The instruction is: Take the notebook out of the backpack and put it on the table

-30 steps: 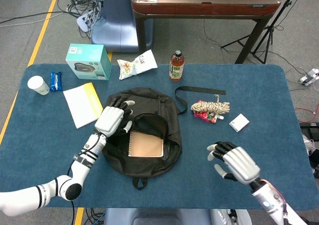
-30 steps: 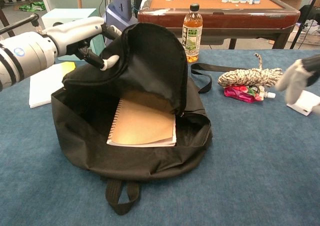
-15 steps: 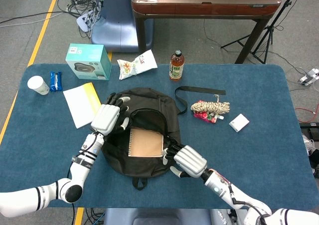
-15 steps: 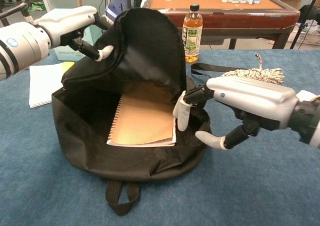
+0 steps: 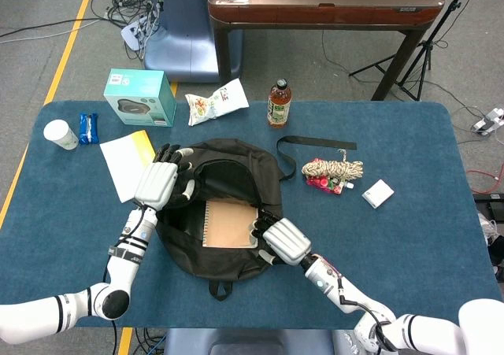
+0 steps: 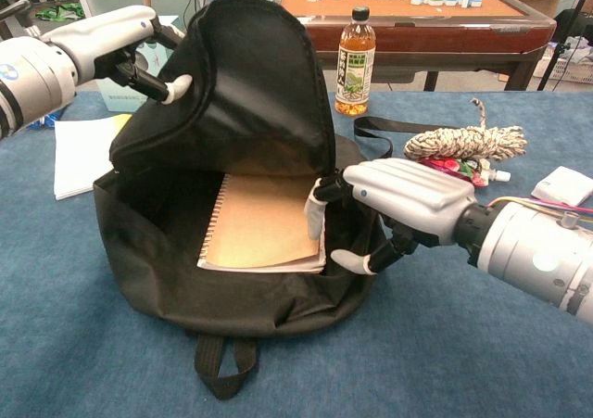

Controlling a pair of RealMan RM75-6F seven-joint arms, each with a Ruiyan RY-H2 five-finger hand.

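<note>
A black backpack lies open in the middle of the blue table. Inside it lies a brown spiral notebook, flat and mostly visible. My left hand grips the backpack's upper flap and holds it raised, so the opening gapes. At the opening's right rim is my right hand, fingers spread. Its fingertips touch the notebook's right edge, and the thumb sits lower, over the bag's rim. I see no closed grip on the notebook.
A tea bottle, snack bag and teal box stand behind the backpack. White-and-yellow papers, a cup and a blue packet lie left. A rope bundle and small white box lie right.
My right hand came in from the table's front right to the backpack's opening and now touches the notebook's edge. My left hand pulled the flap higher and further left.
</note>
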